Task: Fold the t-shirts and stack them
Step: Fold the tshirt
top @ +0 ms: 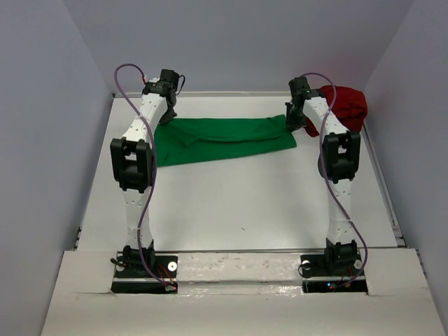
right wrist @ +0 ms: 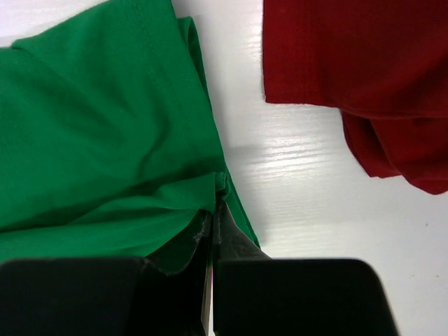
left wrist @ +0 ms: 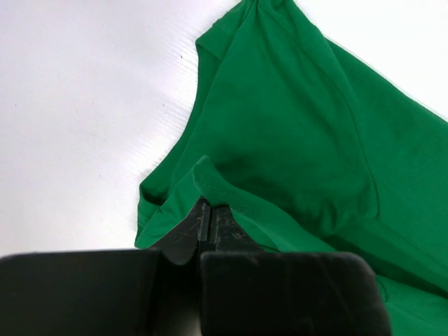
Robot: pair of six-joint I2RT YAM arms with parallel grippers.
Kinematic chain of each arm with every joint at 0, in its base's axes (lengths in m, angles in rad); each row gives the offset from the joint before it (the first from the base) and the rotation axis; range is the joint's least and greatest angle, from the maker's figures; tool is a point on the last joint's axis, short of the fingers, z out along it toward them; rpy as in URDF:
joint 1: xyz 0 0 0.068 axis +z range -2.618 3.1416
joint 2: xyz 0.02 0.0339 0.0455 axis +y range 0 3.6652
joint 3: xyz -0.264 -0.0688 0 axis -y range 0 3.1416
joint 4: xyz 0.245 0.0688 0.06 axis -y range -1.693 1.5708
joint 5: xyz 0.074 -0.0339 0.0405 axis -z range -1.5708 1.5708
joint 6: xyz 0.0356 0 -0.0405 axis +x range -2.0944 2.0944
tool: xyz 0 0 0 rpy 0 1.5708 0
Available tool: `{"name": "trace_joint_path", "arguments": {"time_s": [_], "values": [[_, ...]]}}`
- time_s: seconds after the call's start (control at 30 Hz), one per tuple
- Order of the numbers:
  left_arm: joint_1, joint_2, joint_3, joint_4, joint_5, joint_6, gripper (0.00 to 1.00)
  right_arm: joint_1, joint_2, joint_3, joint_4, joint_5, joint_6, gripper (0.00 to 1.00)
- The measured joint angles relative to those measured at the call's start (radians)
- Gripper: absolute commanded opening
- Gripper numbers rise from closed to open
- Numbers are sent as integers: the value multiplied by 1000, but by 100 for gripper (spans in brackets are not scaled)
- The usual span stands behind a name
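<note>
From above, a soft cloth, short-sleeved, bright green t-shirt (top: 224,138) lies as a long flat band across the far part of the white worktop (top: 245,203). The left tool (top: 166,113) is down at its left end and the right tool (top: 295,123) at its right end. A crumpled dark red t-shirt (top: 346,105) sits in the far right corner, just beyond the right arm.

At the left wrist, the left tool (left wrist: 208,210) is fully closed, with a fold of green hem pinched at its tips.

At the right wrist, the right tool (right wrist: 215,208) is likewise clamped on the green t-shirt (right wrist: 98,126) at its edge. The red t-shirt (right wrist: 364,56) lies close by across a strip of bare worktop.

Both pinches look thin, so the cloth may slip out on a lift. Either tool may hold one layer only, which would let the shirt fall open. Uneven travel would skew the fold, and a wide swing on the right could snag the red t-shirt.
</note>
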Motion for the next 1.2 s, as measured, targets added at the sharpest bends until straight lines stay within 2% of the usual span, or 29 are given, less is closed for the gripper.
{"name": "trace_joint_path", "arguments": {"time_s": [0.67, 0.7, 0.8, 0.97, 1.0, 1.03, 1.07, 1.17, 1.2], "values": [[13, 67, 37, 53, 44, 21, 0, 0, 70, 123, -10, -8, -51, 0], [13, 69, 41, 53, 44, 23, 2, 0, 75, 128, -10, -12, -55, 9], [13, 73, 42, 57, 43, 24, 9, 0, 90, 146, -9, -27, -65, 12], [13, 73, 42, 59, 35, 24, 14, 0, 94, 164, -5, -57, -87, 18], [14, 73, 42, 60, 33, 24, 16, 0, 94, 167, -2, -64, -90, 19], [16, 73, 42, 61, 30, 24, 45, 0, 94, 168, 3, -72, -97, 20], [17, 73, 42, 62, 28, 22, 50, 0, 94, 168, 5, -77, -99, 20], [21, 73, 42, 66, 22, 14, 51, 0, 95, 168, 5, -92, -110, 20], [25, 73, 42, 66, 20, 13, 57, 0, 95, 168, 5, -104, -115, 20]]}}
